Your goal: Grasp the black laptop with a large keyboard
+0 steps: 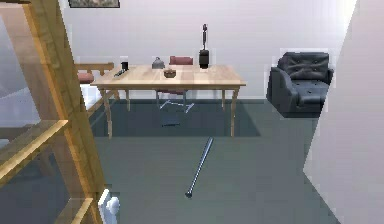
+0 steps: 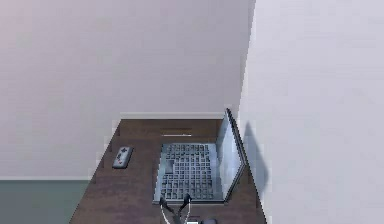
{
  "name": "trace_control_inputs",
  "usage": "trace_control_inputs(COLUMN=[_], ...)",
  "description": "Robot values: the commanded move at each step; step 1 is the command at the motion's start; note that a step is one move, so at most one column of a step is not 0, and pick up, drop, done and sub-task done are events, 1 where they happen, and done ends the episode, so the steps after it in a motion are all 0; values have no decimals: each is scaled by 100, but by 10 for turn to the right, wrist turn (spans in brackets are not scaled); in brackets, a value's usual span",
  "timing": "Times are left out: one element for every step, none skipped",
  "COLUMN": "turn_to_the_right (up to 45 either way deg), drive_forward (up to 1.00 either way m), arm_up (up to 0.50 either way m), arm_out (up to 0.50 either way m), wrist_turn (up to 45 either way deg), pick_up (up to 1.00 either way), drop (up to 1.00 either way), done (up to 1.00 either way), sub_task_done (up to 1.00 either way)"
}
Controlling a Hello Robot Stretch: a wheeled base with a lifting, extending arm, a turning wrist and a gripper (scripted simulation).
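arm side view, gripper point(image 2: 177, 205): lowest in the picture, at the near edge of the dark desk. its thin fingers point at the laptop's near edge. the laptop lies on the desk right behind them, so i cannot tell whether it holds anything.
desk point(image 2: 130, 190): dark wood, pushed into a corner between two pale walls. that probably explains the reach from this one free side.
black laptop point(image 2: 188, 172): lies flat on the desk just past the fingers. the large grey keyboard faces up and takes most of the base.
lid point(image 2: 233, 150): stands raised along the laptop's right side, close to the wall on the arm side view's right. i judge the low near edge the easier part to take, as the raised lid would likely swing on its hinge.
small grey remote-like thing point(image 2: 122, 156): on the desk to the left of the laptop, apart from it and clear of the reach.
thin pale stick point(image 2: 178, 134): lies farther back, beyond the keyboard and near the far wall.
forward view, wooden frame point(image 1: 45, 100): nearest, at the left edge.
long grey rod point(image 1: 200, 167): lies loose on the dark floor, mid-room.
wooden table point(image 1: 215, 76): beyond the rod, with small things standing on it.
dark armchair point(image 1: 300, 82): farthest, against the back wall.
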Motion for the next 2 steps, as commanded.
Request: trace_control_inputs(turn_to_the_right=[0, 0], drive_forward=[0, 0], arm_up=[10, 0], arm_out=[0, 0], wrist_turn=[0, 0], pick_up=[0, 0], drop=[0, 0], done=[0, 100], sub_task_done=[0, 0])
